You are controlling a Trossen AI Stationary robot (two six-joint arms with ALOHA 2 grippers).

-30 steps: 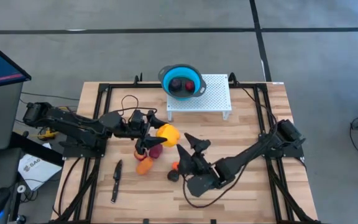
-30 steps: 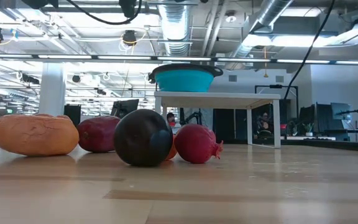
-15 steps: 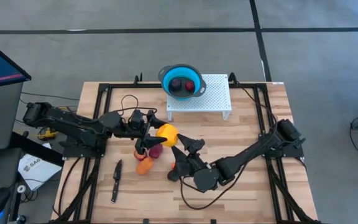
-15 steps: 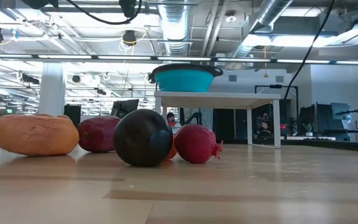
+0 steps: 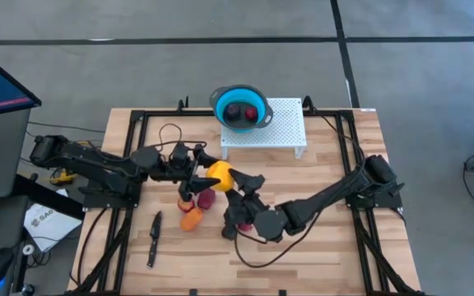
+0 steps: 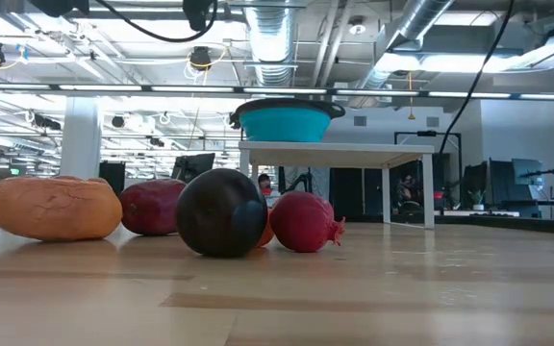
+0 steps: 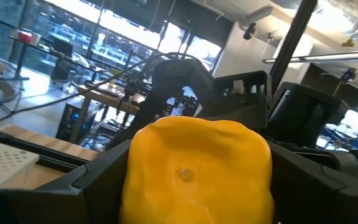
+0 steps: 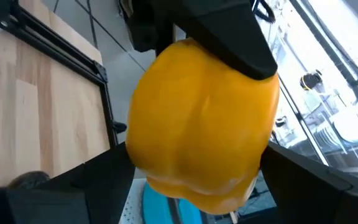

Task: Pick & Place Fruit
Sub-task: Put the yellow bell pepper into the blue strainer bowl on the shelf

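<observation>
left gripper (image 5: 206,174) clamped on a yellow fruit (image 5: 220,175), lifted above the table (image 5: 336,247); fingers (image 7: 303,186) dark on either side of it in the left wrist view. right gripper (image 5: 248,186) just beyond on the far side of the same fruit, fingers (image 8: 303,180) spread wide and flanking it, contact not clear.

directly below and beside the held fruit: a dark red fruit (image 5: 206,200), an orange fruit (image 5: 191,219) a little nearer the table front, a near-black fruit (image 5: 230,232) under the right arm. seen level from the low view: orange fruit (image 6: 54,207), dark red (image 6: 152,206), near-black (image 6: 221,212), a red one with a small crown (image 6: 306,221).

farther out behind the grippers, blue bowl (image 5: 221,100) on a white perforated stand (image 5: 282,131), holding a dark fruit (image 5: 233,111) and a red fruit (image 5: 252,112). black knife (image 5: 153,238) well off toward the left arm's front side.
</observation>
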